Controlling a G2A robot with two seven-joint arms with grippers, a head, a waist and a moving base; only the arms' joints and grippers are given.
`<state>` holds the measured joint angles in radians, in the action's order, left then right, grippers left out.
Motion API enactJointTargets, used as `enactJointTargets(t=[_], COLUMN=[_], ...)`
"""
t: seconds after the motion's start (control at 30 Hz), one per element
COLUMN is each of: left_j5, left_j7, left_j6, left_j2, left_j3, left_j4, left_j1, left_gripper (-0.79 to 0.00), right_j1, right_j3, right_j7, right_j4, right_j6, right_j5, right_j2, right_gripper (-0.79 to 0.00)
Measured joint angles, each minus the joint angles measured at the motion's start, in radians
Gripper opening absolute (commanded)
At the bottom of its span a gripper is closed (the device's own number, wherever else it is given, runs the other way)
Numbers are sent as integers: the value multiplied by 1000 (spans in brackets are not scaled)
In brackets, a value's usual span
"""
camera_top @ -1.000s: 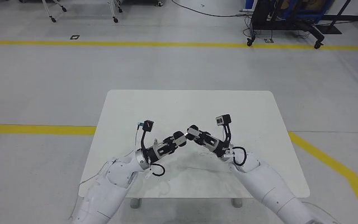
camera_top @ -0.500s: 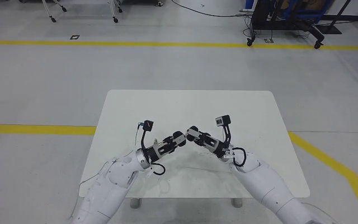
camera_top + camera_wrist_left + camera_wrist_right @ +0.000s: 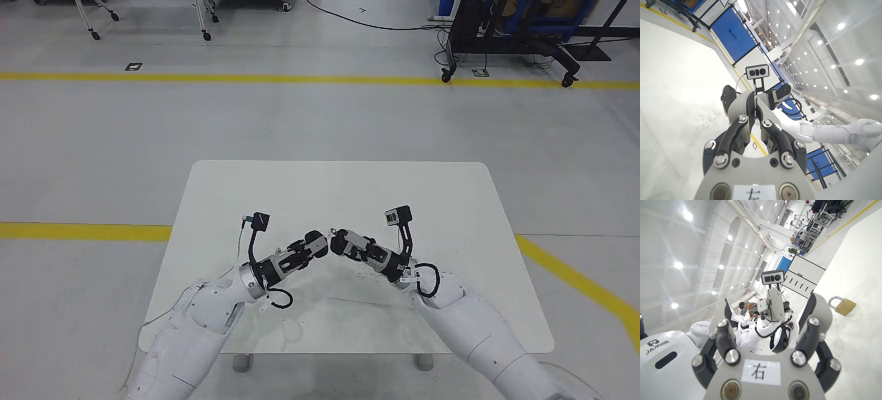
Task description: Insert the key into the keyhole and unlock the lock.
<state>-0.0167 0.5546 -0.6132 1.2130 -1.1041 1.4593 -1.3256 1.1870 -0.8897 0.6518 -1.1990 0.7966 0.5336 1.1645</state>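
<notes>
As 1 padlock point(image 3: 845, 307) lies on tbl point(image 3: 857, 266), R gripper point(image 3: 770, 300) splayed.

count | brass padlock point(image 3: 843, 306): one | white table point(image 3: 450, 200): one | grippers: two, the left gripper point(image 3: 320, 242) and the right gripper point(image 3: 337, 240) | wrist cameras point(image 3: 261, 220): two, one on each arm

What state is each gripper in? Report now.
Left gripper: shut; whether it holds anything cannot be told.
Right gripper: open, holding nothing.
</notes>
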Motion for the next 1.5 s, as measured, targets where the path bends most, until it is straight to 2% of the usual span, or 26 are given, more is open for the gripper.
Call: enactJointTargets(t=[0.27, 0.4, 0.47, 0.6, 0.67, 0.77, 0.8, 0.93, 1.0, 1.1, 1.4, 1.5], left_j5=[48, 48, 41, -32, -53, -41, -36, 8, 19, 21, 21, 6], left_j7=[0, 55, 90, 230, 296, 360, 373, 402, 403, 405, 403, 413], left_j6=[-3, -25, -25, -13, -7, -9, -11, -17, -21, -21, -22, -22], left_j2=[-3, -15, -20, -31, -37, -44, -45, -50, -52, -54, -61, -63], left_j3=[-4, -28, -37, -27, -27, -25, -20, -5, 4, 14, 29, 38], left_j4=[19, 48, 56, 66, 66, 75, 79, 86, 89, 93, 91, 89], left_j1=[-3, -23, -26, -21, -16, -14, -15, -16, -18, -20, -13, -8], left_gripper=[-785, -785, -785, -785, -785, -785, -785, -785, -785, -785, -785, -785], right_j1=[-4, -19, -2, 39, 58, 80, 84, 87, 86, 81, 66, 63], right_j3=[-3, -80, -134, -227, -255, -279, -282, -281, -277, -270, -252, -242], right_j7=[7, 139, 203, 364, 397, 437, 451, 469, 485, 502, 526, 534], right_j4=[3, 13, -1, -67, -98, -151, -168, -203, -213, -222, -220, -220], right_j6=[-7, -73, -73, -92, -101, -134, -153, -197, -211, -226, -258, -265], right_j5=[-8, -114, -81, -86, -97, -131, -155, -218, -232, -243, -260, -266], right_j2=[-2, -38, -57, -96, -107, -119, -123, -129, -131, -133, -136, -136], right_gripper=[0, 0, 0, 0, -6, -145, -169, -443, -508, -560, -533, -566])
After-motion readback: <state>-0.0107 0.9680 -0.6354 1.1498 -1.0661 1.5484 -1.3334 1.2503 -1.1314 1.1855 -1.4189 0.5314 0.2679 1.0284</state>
